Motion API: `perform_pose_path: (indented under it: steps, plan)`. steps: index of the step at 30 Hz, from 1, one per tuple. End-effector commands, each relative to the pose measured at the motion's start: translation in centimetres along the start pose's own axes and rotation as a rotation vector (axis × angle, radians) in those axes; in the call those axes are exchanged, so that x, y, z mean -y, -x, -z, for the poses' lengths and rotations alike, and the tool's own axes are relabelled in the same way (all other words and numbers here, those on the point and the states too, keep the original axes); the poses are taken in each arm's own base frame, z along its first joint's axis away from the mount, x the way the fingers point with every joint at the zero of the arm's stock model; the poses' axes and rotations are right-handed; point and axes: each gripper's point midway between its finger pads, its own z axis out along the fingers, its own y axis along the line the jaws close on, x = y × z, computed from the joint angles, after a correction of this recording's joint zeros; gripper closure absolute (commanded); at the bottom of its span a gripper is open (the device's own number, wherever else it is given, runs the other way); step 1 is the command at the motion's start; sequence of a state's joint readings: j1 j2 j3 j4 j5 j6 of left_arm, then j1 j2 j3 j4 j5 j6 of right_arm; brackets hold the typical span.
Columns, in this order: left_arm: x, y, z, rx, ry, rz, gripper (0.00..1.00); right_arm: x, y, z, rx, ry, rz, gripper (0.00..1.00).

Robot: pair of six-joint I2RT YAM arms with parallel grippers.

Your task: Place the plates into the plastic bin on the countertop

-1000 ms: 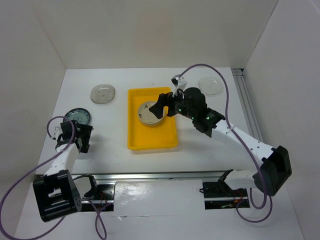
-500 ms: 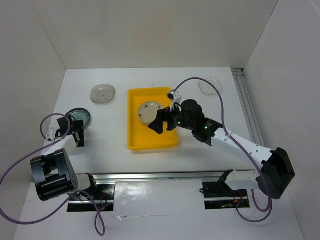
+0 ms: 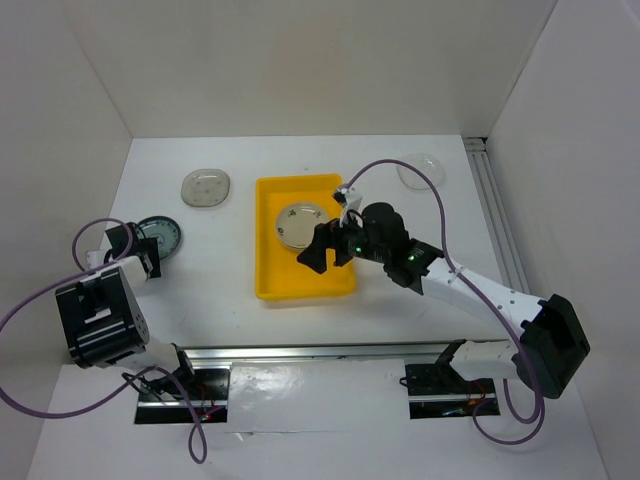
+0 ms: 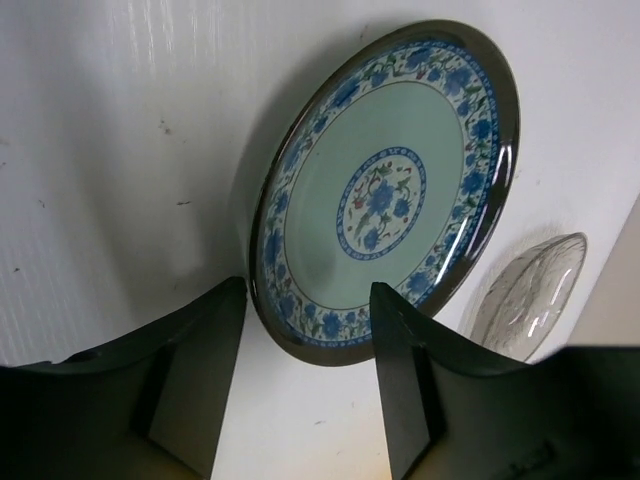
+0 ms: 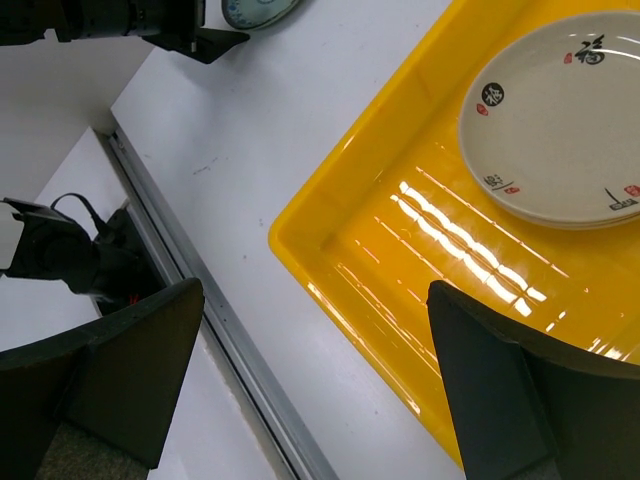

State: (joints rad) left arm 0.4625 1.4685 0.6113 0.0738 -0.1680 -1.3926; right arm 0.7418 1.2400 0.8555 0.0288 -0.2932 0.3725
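The yellow plastic bin (image 3: 280,285) sits mid-table and holds a cream plate with dark marks (image 3: 299,223), also in the right wrist view (image 5: 560,120). My right gripper (image 3: 322,252) is open and empty, hovering over the bin's near half (image 5: 400,260), apart from that plate. A blue-patterned plate (image 3: 160,234) lies on the countertop at the left. My left gripper (image 3: 138,255) is open, and the plate's near rim (image 4: 385,190) sits just between its fingertips (image 4: 215,340). A white-grey plate (image 3: 206,186) and a clear glass plate (image 3: 422,170) lie at the back.
White walls close the table at the back and both sides. A metal rail (image 3: 495,215) runs along the right edge and another along the near edge (image 5: 200,330). The white-grey plate (image 4: 525,295) lies just beyond the blue one.
My right gripper has drawn back from over the cream plate toward the bin's near side, leaving the plate in the bin. My left arm has swung left and brought its gripper up to the blue plate.
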Motion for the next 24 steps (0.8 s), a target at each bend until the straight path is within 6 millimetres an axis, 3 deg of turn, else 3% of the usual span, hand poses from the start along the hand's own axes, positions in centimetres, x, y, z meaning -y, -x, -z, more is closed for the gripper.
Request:
perform_pose_path:
  steps: [1, 5, 8, 11, 16, 20, 21, 24]
  plan:
    - [-3.2, -0.7, -0.8, -0.022, 0.119, -0.02, 0.36, -1.4, 1.8, 0.5, 0.075, 0.051, 0.036, 0.0]
    - [-3.5, -0.8, -1.4, -0.029, 0.144, -0.024, 0.36, -1.4, 1.8, 0.5, 0.075, 0.051, 0.027, 0.0]
    - [-3.6, -1.2, -1.7, -0.052, 0.153, -0.024, 0.42, -1.5, 2.0, 0.5, 0.083, 0.055, 0.03, 0.0]
    - [-4.1, -1.4, -2.1, -0.058, 0.177, -0.028, 0.65, -1.6, 2.4, 0.7, 0.096, 0.051, 0.023, 0.0]
    - [-4.3, -1.7, -2.2, -0.07, 0.184, -0.028, 0.69, -2.0, 3.1, 1.5, 0.12, 0.05, 0.029, 0.0]
    - [-4.4, -1.7, -2.3, -0.073, 0.196, -0.029, 0.91, -2.0, 3.1, 1.8, 0.119, 0.049, 0.038, 0.0]
    - [-4.2, -1.6, -2.2, -0.073, 0.196, -0.029, 1.0, -1.5, 3.1, 1.8, 0.119, 0.029, 0.032, 0.0]
    - [-3.0, -1.3, -1.6, -0.069, 0.18, -0.027, 1.0, -1.3, 2.9, 1.8, 0.111, 0.025, 0.039, 0.0]
